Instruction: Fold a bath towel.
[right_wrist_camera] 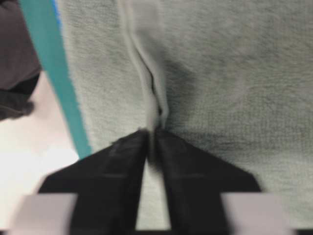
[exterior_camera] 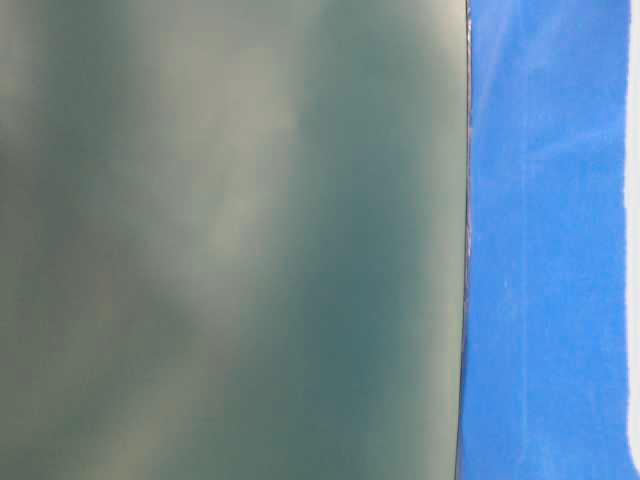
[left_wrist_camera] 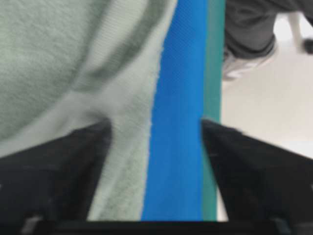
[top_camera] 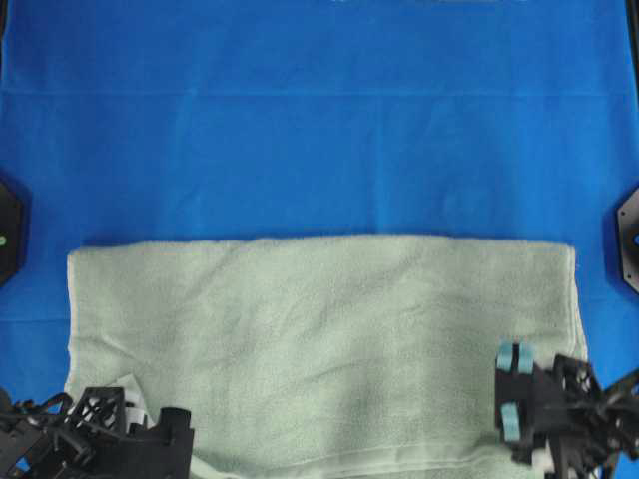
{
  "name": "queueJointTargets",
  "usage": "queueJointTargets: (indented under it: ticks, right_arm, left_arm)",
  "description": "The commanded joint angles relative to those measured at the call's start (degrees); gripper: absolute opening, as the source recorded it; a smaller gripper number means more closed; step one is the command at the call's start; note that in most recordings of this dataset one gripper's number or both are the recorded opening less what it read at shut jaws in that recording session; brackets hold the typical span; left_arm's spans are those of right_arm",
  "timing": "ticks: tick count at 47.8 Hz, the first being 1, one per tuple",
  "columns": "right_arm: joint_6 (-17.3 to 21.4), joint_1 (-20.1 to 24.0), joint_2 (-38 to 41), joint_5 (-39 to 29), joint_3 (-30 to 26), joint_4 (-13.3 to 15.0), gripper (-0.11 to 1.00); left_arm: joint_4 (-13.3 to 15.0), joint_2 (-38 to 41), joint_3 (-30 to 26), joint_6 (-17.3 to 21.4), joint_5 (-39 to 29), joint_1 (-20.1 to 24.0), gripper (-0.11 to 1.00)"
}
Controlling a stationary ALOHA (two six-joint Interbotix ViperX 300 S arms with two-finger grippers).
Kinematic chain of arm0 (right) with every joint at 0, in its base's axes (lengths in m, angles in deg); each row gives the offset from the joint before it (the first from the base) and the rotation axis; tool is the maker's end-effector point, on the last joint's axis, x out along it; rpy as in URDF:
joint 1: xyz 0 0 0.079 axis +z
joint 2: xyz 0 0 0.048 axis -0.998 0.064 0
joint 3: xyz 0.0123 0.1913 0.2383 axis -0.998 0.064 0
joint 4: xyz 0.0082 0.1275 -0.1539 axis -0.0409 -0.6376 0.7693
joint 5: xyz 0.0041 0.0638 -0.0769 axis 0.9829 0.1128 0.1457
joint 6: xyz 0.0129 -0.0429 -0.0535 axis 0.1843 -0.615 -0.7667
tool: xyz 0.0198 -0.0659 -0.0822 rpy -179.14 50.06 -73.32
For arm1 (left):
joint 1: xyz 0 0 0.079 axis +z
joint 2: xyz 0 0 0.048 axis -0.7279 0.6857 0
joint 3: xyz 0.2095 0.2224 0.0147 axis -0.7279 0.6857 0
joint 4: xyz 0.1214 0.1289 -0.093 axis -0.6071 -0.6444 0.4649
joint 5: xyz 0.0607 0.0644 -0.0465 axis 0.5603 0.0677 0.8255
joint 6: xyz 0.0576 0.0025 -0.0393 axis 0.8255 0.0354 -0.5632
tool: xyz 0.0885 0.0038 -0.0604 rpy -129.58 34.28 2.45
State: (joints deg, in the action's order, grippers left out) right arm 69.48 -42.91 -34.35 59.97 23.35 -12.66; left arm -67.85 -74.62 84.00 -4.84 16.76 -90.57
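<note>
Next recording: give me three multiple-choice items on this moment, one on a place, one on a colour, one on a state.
1. In the overhead view, where does the bath towel lie?
A. along the top edge
B. in the lower half
C. only in the left corner

2. What colour is the table cloth under it?
A. bright blue
B. red
C. white

3. How do the jaws of the left hand stand?
A. shut on the towel
B. shut on nothing
C. wide open

Key:
1 B: the towel spreads across the lower half, with bare cloth above it.
2 A: blue shows on all sides of the towel.
3 C: the left wrist view shows both fingers far apart, with the towel's edge and the cloth in plain sight between them.
</note>
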Motion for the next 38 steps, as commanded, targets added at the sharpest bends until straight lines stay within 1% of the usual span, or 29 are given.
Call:
queueJointTargets:
  ticks: [1,3,5,7,8,11,13,17,19,20,21,24,31,38]
  right_arm:
    - [0.4,1.6,0.2,0.1,-2.9,-0.1,0.34]
    - [0.5,2.2,0.3,-0.1,-3.7,0.0,0.47]
    - [0.6,2.5,0.2,-0.3,-4.4,0.0,0.57]
    - [0.7,2.7,-0.2,-1.0,-5.0,0.1,0.64]
    - [0.7,2.7,-0.5,-1.4,-5.3,0.1,0.65]
    - [0.7,2.5,-1.8,-3.3,-5.4,0.8,0.56]
    - [0.7,1.8,-2.9,-5.2,-5.2,1.8,0.53]
    - [1.0,-0.4,-5.8,-9.9,-4.4,4.8,0.55]
    - [1.3,-1.9,-7.4,-12.2,-3.7,6.8,0.56]
    - [1.5,-2.9,-8.2,-13.4,-3.3,7.7,0.56]
    - [2.0,-4.5,-9.5,-15.2,-2.5,9.4,0.56]
    - [2.9,-7.7,-12.1,-18.5,-0.7,12.3,0.56]
    - [4.0,-16.4,-18.8,-24.5,4.6,17.2,0.56]
    - [3.2,-22.4,-23.5,-26.8,7.9,19.4,0.56]
  left_arm:
    - [-0.1,-0.7,-1.3,0.1,0.4,-0.6,0.78]
    - [-0.1,-1.1,-1.5,0.2,0.3,-0.7,0.8]
    - [-0.1,-1.4,-1.7,0.4,0.0,-0.8,0.77]
    - [-0.1,-2.2,-1.8,0.9,-0.4,-0.8,0.76]
    - [-0.3,-2.8,-1.9,1.1,-0.7,-0.7,0.75]
    - [-1.2,-4.7,-2.0,1.8,-1.8,-0.4,0.72]
    - [-2.1,-6.2,-1.9,2.1,-3.1,0.1,0.72]
    - [-3.3,-9.4,-1.4,3.3,-5.7,1.6,0.72]
    - [-4.0,-11.0,-0.9,4.0,-7.0,2.7,0.72]
    - [-4.2,-11.6,-0.6,4.5,-7.7,3.3,0.72]
    - [-4.5,-12.2,-0.3,4.8,-8.3,4.0,0.72]
    - [-5.4,-14.2,1.6,6.2,-9.7,6.7,0.72]
    - [-7.6,-18.5,6.1,8.3,-11.8,13.1,0.72]
    - [-10.6,-23.8,11.4,9.1,-12.1,20.0,0.72]
